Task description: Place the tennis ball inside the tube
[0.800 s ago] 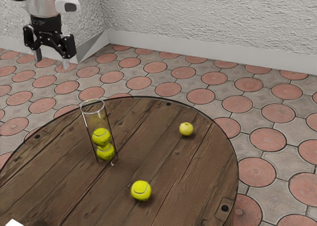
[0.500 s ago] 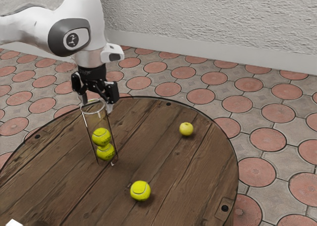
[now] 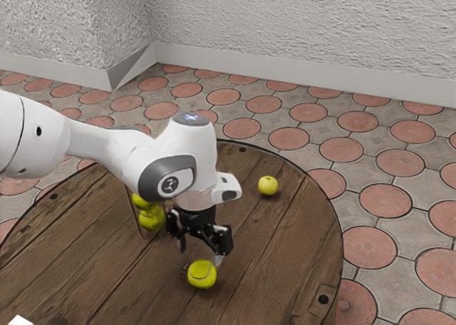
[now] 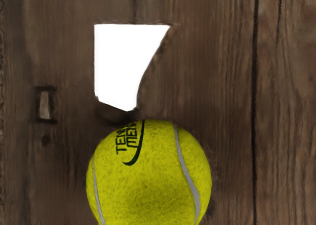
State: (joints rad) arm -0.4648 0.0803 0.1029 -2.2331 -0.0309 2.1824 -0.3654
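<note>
exterior view puts the round yellow tennis ball just beneath the black two-finger gripper, its jaws wide apart, so pick-up seems in hand: lower around it, then close.

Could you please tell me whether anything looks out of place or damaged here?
One thing looks odd: in the wrist view, a stark white patch with sharp, uneven edges interrupts the brown wood of the table near the loose tennis ball. I cannot tell whether it is a hole, other damage or an object.
</note>
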